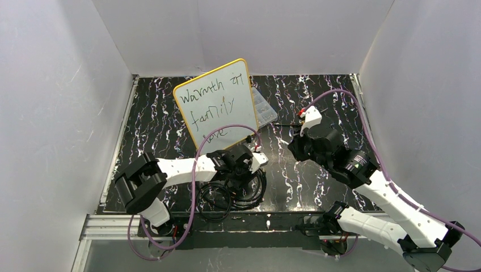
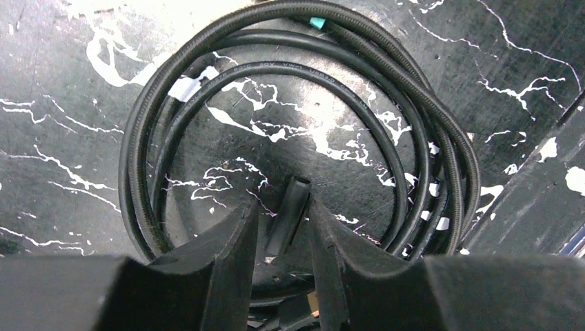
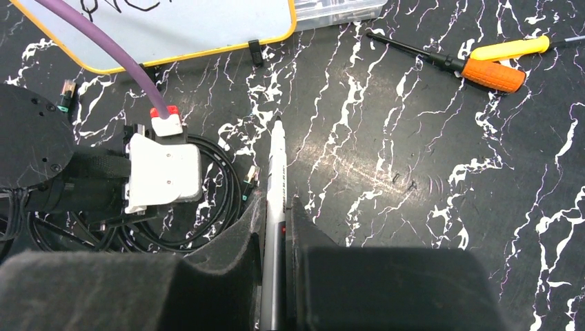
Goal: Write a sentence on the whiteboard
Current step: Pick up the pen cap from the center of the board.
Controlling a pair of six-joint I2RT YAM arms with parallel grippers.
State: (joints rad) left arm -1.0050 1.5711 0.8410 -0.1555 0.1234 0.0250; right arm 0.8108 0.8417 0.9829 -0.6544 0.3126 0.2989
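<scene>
The whiteboard (image 1: pixel 212 105) stands tilted at the back of the table, and its yellow lower edge (image 3: pixel 172 41) shows in the right wrist view. The sentence (image 1: pixel 211 107) runs across it in three black handwritten lines. My right gripper (image 3: pixel 276 201) is shut on a white marker (image 3: pixel 276 172) whose bare tip points toward the board. From above, the right gripper (image 1: pixel 296 146) hangs to the right of the board. My left gripper (image 2: pixel 283 207) hovers low over a coiled cable, jaws open. A black cap (image 2: pixel 288 214) lies loose between them, leaning on the right finger (image 2: pixel 331 248).
A coil of black cable (image 2: pixel 414 138) lies under the left gripper (image 1: pixel 253 164), in front of the board. An orange-handled screwdriver (image 3: pixel 493 72) lies on the black marbled table right of the board. A clear plastic compartment box (image 3: pixel 338 10) sits behind the board's right edge.
</scene>
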